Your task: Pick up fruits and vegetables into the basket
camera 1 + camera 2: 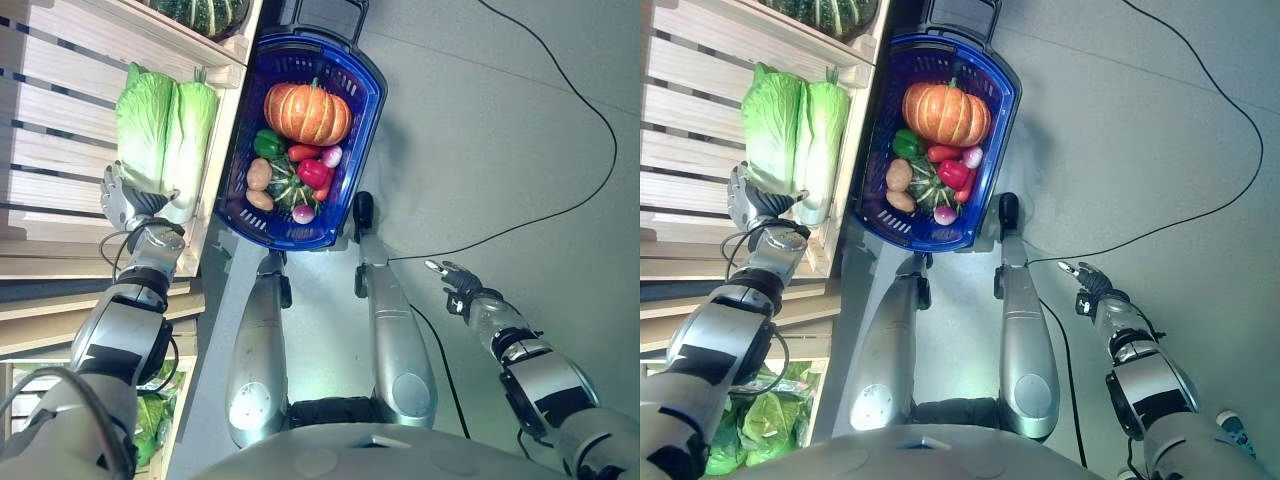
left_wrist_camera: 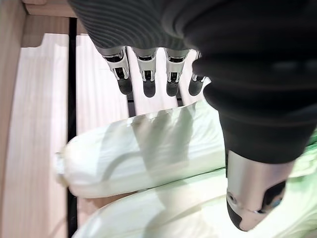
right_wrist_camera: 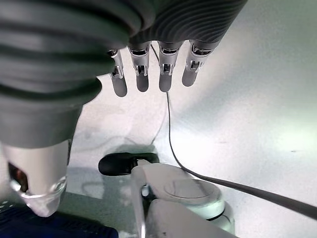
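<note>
Pale wooden slatted shelving [image 1: 60,120] runs along my left, over grey floor [image 1: 500,130]. Two light green napa cabbages [image 1: 165,135] lie side by side on the shelf. My left hand [image 1: 128,200] sits at their near ends, fingers [image 2: 146,79] straight and spread above the bare slats, thumb over the nearer cabbage; contact appears likely but I cannot confirm it. A blue plastic mesh basket [image 1: 365,110] stands on the floor just right of the shelf, holding an orange pumpkin [image 1: 307,113], green pepper [image 1: 268,143], red pepper [image 1: 314,173], brown potatoes [image 1: 259,175] and other produce. My right hand [image 1: 455,280] hangs open over bare floor, well right of the basket.
</note>
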You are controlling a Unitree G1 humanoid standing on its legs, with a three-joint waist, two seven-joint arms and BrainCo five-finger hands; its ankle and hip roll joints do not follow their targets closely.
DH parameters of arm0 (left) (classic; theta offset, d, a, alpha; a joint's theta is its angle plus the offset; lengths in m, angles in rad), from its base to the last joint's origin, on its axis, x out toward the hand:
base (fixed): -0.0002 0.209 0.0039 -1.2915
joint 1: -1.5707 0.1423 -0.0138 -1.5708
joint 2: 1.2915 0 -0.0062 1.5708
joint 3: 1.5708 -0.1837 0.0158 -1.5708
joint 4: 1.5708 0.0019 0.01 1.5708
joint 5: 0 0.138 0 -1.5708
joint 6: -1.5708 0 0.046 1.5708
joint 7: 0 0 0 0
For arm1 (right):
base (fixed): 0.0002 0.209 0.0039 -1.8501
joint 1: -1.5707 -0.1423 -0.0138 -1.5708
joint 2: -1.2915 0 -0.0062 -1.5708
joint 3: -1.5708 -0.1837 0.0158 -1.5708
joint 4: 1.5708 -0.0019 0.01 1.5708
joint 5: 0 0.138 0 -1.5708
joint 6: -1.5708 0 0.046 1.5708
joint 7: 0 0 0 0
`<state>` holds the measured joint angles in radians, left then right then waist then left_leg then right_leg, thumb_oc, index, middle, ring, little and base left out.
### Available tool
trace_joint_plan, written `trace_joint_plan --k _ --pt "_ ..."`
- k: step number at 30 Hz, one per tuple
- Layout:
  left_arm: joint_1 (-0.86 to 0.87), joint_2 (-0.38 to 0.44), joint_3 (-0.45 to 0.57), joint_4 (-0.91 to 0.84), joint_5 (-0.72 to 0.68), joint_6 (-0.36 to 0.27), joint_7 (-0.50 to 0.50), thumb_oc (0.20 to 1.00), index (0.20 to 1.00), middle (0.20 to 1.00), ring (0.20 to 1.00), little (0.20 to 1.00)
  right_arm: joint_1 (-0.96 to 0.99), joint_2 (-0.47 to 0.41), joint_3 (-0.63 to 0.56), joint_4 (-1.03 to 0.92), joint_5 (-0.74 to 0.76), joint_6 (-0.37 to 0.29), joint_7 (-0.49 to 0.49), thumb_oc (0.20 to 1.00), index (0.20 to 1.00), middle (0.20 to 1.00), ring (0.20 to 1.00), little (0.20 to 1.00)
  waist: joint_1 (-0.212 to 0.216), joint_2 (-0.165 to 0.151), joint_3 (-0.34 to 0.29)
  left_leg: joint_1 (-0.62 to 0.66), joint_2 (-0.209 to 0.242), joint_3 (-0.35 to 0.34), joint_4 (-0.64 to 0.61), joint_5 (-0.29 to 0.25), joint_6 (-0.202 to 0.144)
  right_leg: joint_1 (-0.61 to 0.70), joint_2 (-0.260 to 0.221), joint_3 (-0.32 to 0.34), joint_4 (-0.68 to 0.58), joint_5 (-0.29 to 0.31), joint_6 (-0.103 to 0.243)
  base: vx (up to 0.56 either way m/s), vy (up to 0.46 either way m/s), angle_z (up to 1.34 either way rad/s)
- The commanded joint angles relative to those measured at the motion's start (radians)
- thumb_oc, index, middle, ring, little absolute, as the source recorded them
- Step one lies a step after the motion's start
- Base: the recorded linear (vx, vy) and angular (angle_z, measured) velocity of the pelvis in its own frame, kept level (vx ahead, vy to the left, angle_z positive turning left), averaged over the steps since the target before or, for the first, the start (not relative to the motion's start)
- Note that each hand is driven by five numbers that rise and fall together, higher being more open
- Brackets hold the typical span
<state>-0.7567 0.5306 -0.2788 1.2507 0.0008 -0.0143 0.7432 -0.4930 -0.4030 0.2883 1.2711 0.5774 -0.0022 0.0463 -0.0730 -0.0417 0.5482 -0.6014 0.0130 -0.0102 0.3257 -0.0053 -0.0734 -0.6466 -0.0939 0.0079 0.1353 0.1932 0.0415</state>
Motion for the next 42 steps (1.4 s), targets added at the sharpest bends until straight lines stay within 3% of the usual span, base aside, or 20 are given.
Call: trace_joint_plan --k 1,24,39,40,41,42 --pt "0.002 0.055 0.019 0.058 0.007 0.027 0.025 1.0 1.0 1.0 1.0 1.0 0.013 -0.016 0.024 0.01 0.018 0.01 0.001 1.0 1.0 1.0 1.0 1.0 0.01 0.01 -0.028 -0.058 -0.042 -0.008 -0.014 0.024 0.025 -0.005 0.068 -0.033 0.188 -0.209 -0.004 -0.01 0.024 -0.03" --pt "-0.045 0.1 0.054 0.082 -0.08 0.088 0.067 1.0 1.0 1.0 1.0 1.0 0.003 -0.031 0.032 0.003 0.032 0.013 0.002 1.0 1.0 1.0 1.0 1.0 0.015 -0.011 -0.028 -0.126 -0.042 -0.021 0.015 0.022 0.02 -0.069 0.074 -0.035 0.206 -0.208 -0.004 0.0 0.001 0.0" --pt "-0.078 0.106 0.024 0.07 -0.073 0.126 0.027 1.0 1.0 1.0 1.0 1.0 0.002 -0.038 0.038 -0.012 0.032 0.014 0.003 1.0 1.0 1.0 1.0 1.0 0.013 -0.024 -0.028 -0.172 -0.041 -0.027 0.039 0.012 0.023 -0.115 0.079 -0.036 0.223 -0.208 0.0 0.0 0.0 0.0" --pt "-0.08 0.108 0.024 0.072 -0.073 0.128 0.022 0.95 0.95 0.95 0.95 0.95 0.002 -0.037 0.039 -0.011 0.032 0.014 0.003 1.0 1.0 1.0 1.0 1.0 0.013 -0.026 -0.028 -0.174 -0.04 -0.027 0.04 0.011 0.023 -0.117 0.078 -0.036 0.223 -0.207 0.001 0.0 0.0 0.0" --pt "-0.082 0.108 0.023 0.072 -0.073 0.129 0.018 0.73 0.73 0.73 0.73 0.73 0.002 -0.038 0.041 -0.013 0.035 0.014 0.003 1.0 1.0 1.0 1.0 1.0 0.013 -0.027 -0.028 -0.176 -0.04 -0.028 0.04 0.011 0.023 -0.12 0.079 -0.036 0.223 -0.206 0.001 0.0 0.0 0.0" --pt "-0.082 0.106 0.021 0.075 -0.071 0.126 0.011 0.423 0.423 0.423 0.423 0.423 0.002 -0.038 0.042 -0.013 0.035 0.012 0.003 1.0 1.0 1.0 1.0 1.0 0.013 -0.028 -0.028 -0.179 -0.04 -0.028 0.041 0.011 0.023 -0.122 0.08 -0.037 0.223 -0.205 0.001 0.0 0.0 0.0"
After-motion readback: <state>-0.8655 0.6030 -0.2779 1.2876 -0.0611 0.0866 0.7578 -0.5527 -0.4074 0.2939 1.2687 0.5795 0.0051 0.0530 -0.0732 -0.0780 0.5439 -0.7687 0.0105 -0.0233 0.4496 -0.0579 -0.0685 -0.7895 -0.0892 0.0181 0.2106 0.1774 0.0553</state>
